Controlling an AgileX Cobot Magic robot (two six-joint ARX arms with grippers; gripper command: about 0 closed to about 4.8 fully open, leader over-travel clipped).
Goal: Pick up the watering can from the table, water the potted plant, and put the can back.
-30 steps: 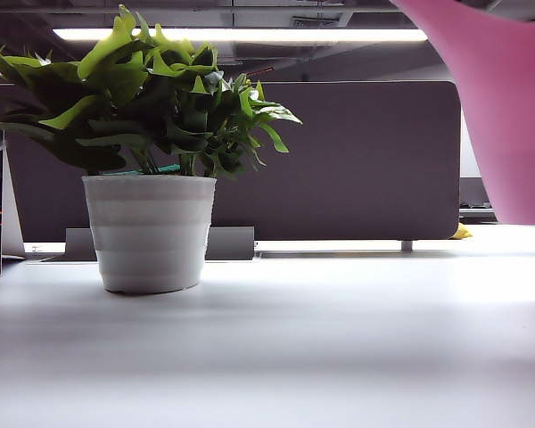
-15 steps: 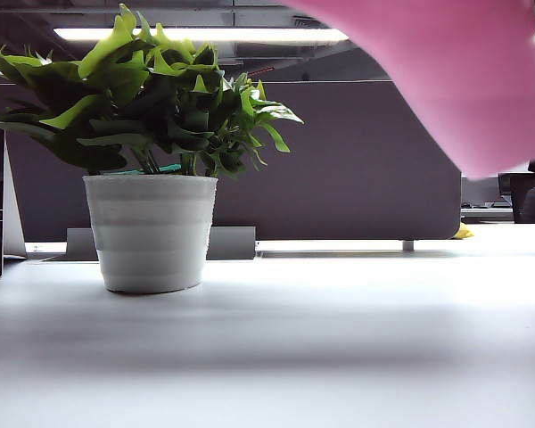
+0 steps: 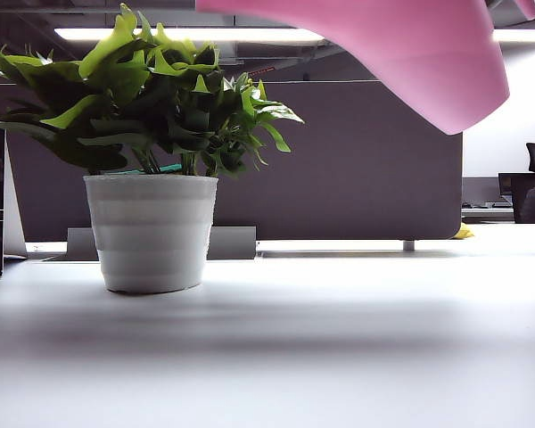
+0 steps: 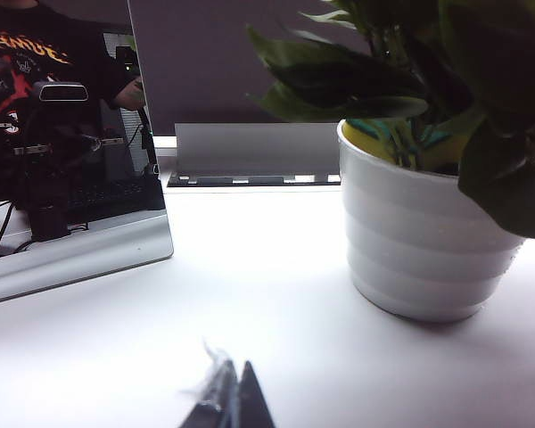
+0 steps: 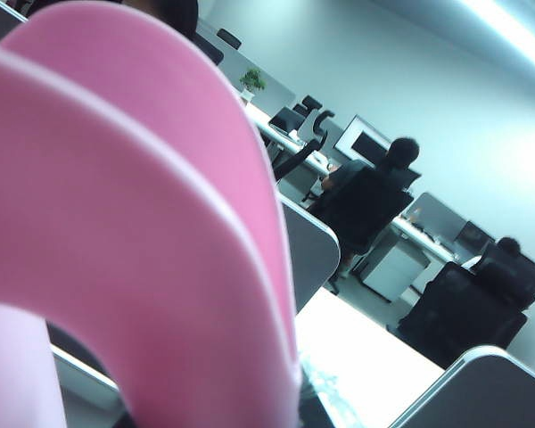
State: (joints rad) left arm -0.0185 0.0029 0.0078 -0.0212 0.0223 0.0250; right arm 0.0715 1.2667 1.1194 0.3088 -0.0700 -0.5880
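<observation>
The round ribbed white pot (image 3: 151, 233) is standing upright on the broad matte white-grey desk (image 3: 339, 339), and it is holding a bushy plant with bright and dark green lobed leaves (image 3: 143, 89) that is spreading out well past the pot's rim. In the left wrist view, something yellow and teal is showing just inside the rim among the stems, too hidden by the leaves to identify.

The smooth pink plastic watering can (image 3: 410, 53) is hanging in the air, above and to the right of the pot, clear of the desk and tilted so that its narrowing end is reaching leftwards over the plant's leaves. Whether anything is inside the can is not visible.

The right end effector is not showing in the exterior view. In the right wrist view the can's pink handle and body (image 5: 134, 232) are filling the near field, pressed right up against the camera, and the fingers are standing partly open, closed on the can's handle.

The left end effector (image 4: 229, 401) is lying low over the desk, beside the pot and apart from it, with its two dark fingertips pressed together and gripping nothing.
</observation>
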